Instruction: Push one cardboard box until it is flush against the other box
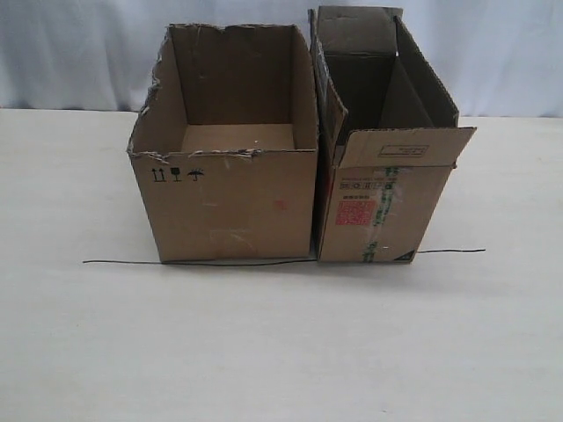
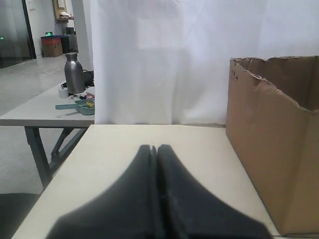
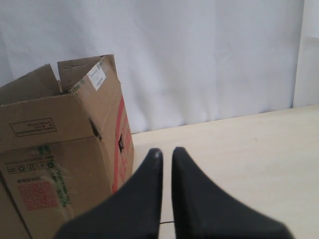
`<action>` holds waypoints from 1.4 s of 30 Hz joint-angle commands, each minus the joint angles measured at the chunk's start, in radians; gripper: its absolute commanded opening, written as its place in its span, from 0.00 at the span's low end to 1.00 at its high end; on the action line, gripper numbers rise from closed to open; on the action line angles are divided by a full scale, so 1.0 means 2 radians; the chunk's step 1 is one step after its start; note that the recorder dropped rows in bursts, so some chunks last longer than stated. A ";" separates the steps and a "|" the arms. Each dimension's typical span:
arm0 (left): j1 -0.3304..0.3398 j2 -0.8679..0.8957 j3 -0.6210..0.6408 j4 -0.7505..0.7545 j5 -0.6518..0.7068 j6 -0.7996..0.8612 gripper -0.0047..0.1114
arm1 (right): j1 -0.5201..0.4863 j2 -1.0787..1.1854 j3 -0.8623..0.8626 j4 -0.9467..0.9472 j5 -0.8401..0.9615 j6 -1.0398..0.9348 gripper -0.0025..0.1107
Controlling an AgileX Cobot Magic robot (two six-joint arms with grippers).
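The wide cardboard box (image 1: 229,193) with the torn rim stands on the table's left half, open and empty. The other box (image 1: 387,202), narrower, with upright flaps and a red label, stands right beside it. Their near bottom corners meet, and a thin dark slit shows between the walls higher up. Neither gripper shows in the exterior view. My left gripper (image 2: 155,147) is shut and empty, well above the table, with the cardboard box (image 2: 269,149) off to one side. My right gripper (image 3: 166,151) holds nothing, its fingers a narrow slit apart, beside the other box (image 3: 55,164).
A thin black wire (image 1: 123,262) lies on the table along the boxes' front edge and reappears past the narrower box as a wire end (image 1: 449,251). A white curtain (image 1: 79,53) hangs behind. A side table with a metal bottle (image 2: 74,73) stands beyond the table edge.
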 commanded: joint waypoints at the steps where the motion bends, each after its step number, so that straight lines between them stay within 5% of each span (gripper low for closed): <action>1: -0.001 -0.001 0.002 0.025 0.009 -0.041 0.04 | -0.004 -0.004 0.002 -0.002 -0.002 -0.002 0.07; 42: -0.001 -0.001 0.002 0.036 -0.013 -0.050 0.04 | -0.004 -0.004 0.002 -0.002 -0.002 -0.002 0.07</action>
